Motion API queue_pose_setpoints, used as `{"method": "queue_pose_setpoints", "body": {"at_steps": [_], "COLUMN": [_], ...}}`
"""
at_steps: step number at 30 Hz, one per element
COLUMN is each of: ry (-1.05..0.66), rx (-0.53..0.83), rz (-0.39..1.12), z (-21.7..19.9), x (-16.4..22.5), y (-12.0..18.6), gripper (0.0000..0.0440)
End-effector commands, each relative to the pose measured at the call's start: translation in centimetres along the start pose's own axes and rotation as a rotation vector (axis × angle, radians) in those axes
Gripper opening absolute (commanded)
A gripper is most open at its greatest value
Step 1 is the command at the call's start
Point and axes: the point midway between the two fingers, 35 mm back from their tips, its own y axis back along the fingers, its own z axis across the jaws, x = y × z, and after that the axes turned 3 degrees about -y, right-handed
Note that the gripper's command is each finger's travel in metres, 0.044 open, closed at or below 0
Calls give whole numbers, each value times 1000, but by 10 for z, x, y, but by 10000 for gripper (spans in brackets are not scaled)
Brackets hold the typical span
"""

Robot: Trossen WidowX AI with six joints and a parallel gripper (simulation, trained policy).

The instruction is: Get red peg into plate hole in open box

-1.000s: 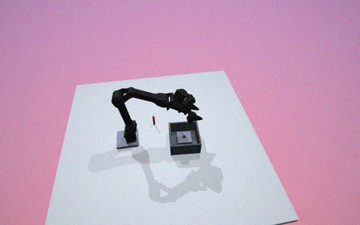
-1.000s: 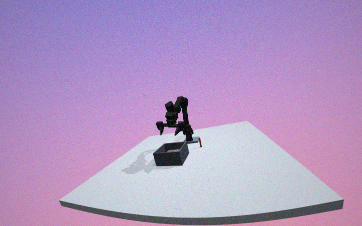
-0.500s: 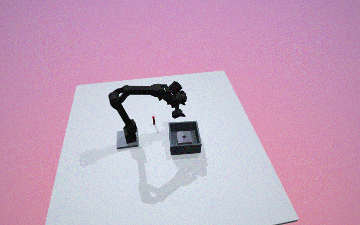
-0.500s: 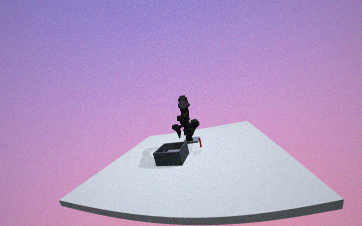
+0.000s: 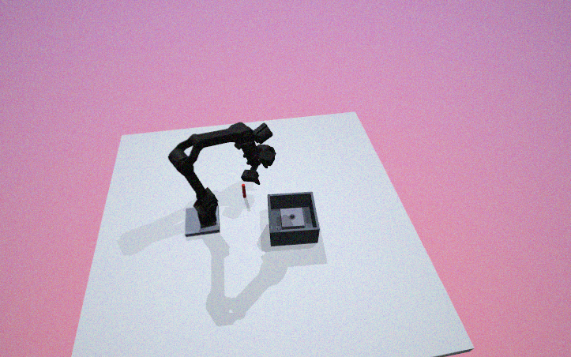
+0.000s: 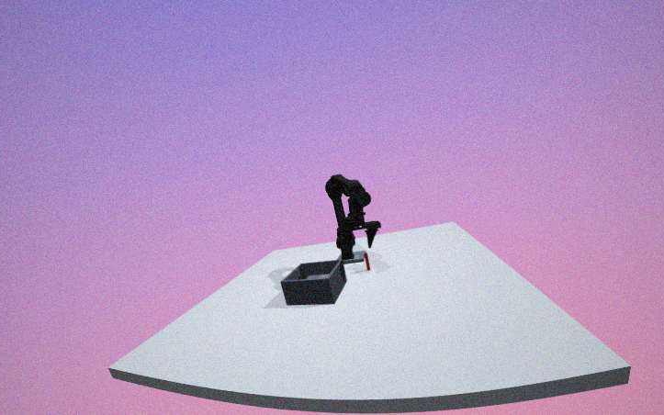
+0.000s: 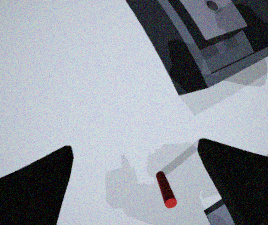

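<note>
The red peg (image 5: 243,191) (image 6: 366,261) (image 7: 166,190) stands upright on the table between the arm's base and the box. My gripper (image 5: 261,174) (image 7: 137,150) is open and empty, pointing down above the table. In the wrist view the peg shows low in the picture, between the two fingers and nearer the right one, well below them. The open dark grey box (image 5: 294,237) (image 6: 306,292) (image 7: 161,44) stands beyond the peg from the base. The light plate (image 5: 298,221) (image 7: 211,26) lies at its bottom, with an empty dark hole (image 5: 291,216) (image 7: 212,5).
The arm's base plate (image 5: 192,227) (image 7: 221,215) sits on the white table (image 5: 367,287) (image 6: 427,350) (image 7: 59,74), on the side of the peg away from the box. The box's raised walls surround the plate. Shadows of the arm fall across the table.
</note>
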Motion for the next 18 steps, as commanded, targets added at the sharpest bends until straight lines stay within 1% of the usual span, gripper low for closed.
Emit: {"method": "queue_pose_setpoints", "body": {"at_steps": [1, 5, 9, 18], "ry": [-54, -89, -108, -126], "rx": [69, 139, 191, 248], "rz": [58, 108, 129, 113], "z": [-8, -16, -22, -31], "x": [26, 51, 68, 90], "y": [2, 0, -6, -40], "gripper": [440, 440, 440, 440]}}
